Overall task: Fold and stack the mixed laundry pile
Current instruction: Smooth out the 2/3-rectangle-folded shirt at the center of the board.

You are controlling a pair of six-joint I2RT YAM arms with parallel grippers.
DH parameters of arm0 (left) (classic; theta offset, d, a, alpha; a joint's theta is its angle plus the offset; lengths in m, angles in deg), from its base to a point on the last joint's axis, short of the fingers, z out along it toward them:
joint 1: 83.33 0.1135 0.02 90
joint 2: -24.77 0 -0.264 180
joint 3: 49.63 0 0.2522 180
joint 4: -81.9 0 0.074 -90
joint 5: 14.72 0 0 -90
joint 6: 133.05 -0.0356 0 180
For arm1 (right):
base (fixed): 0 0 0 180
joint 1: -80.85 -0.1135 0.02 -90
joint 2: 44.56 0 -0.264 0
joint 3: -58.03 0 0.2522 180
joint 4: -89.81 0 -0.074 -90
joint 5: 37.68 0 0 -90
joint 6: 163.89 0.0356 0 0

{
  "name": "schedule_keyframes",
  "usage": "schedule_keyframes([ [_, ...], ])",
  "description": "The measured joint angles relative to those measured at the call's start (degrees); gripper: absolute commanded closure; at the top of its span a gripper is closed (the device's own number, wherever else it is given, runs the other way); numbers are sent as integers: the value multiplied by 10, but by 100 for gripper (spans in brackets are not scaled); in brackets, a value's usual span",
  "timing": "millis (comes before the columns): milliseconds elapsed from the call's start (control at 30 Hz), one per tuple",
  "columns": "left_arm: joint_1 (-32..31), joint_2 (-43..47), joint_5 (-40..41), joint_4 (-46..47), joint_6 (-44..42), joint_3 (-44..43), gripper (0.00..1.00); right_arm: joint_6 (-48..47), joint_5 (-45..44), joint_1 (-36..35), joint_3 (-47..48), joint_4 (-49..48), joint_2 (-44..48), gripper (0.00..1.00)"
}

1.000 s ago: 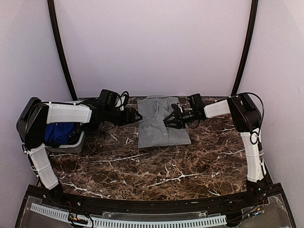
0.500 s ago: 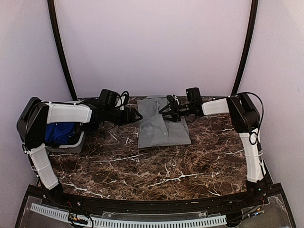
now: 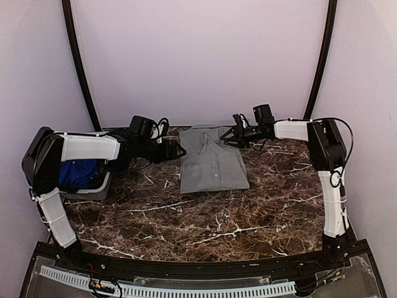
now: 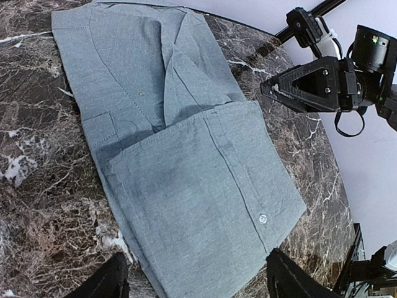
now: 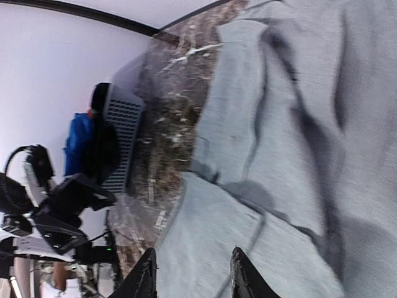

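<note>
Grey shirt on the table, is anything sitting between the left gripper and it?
Nothing visible does. The left gripper, open, is right at the left edge of the grey shirt, with no object in the gap. The right gripper is by the shirt's far right corner, out of that path.

Dark marble table [image 3: 211,217], small grey basket [image 3: 99,186] at its left edge, pale backdrop [image 3: 198,56]

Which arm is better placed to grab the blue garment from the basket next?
Left, probably. The blue garment sits in the basket under the left arm, and the left gripper is open and empty. The right gripper is beyond the grey shirt, farther off.
</note>
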Motion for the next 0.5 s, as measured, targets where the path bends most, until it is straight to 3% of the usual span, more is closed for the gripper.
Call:
schedule_keyframes([
  [233,0,-3,1,0,-3,0,25,-122,-152,17,-40,127,41,67],
  [500,0,-9,1,0,-2,0,25,-164,-184,17,-30,176,32,71],
])
